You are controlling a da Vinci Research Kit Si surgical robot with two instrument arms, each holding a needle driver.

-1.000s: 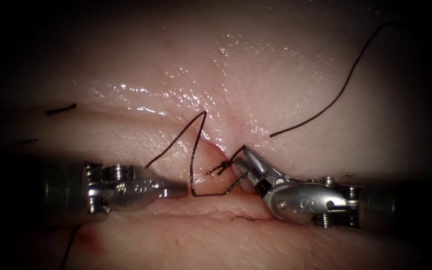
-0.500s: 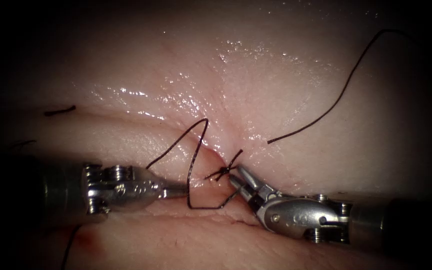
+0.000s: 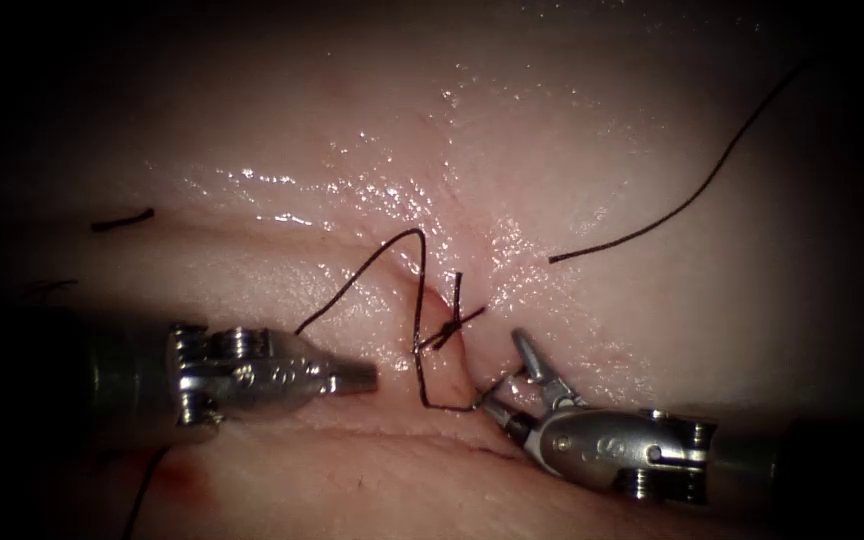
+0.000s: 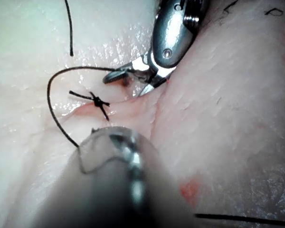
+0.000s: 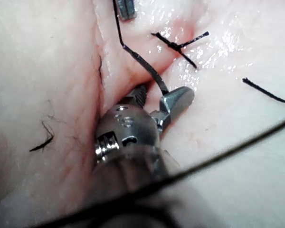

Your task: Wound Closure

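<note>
The tissue has its cut running between the two tools. A tied knot with short ends sits on the cut, also knot and knot. My right tool stands with its jaws open just right of the cut. The curved needle lies on the tissue with one end between those open jaws; needle. I cannot see its tip. Thread arcs up from the needle and drops behind my left tool, whose jaws are shut with nothing visible in them.
A loose length of thread lies on the tissue to the upper right. A short cut end lies far left. A spot of red fluid marks the tissue below the left tool, also red fluid.
The right tool's jaws have opened and let go of the needle, and the tool has drawn back down and to the right. The thread loop shifted right. The left tool stayed put.
</note>
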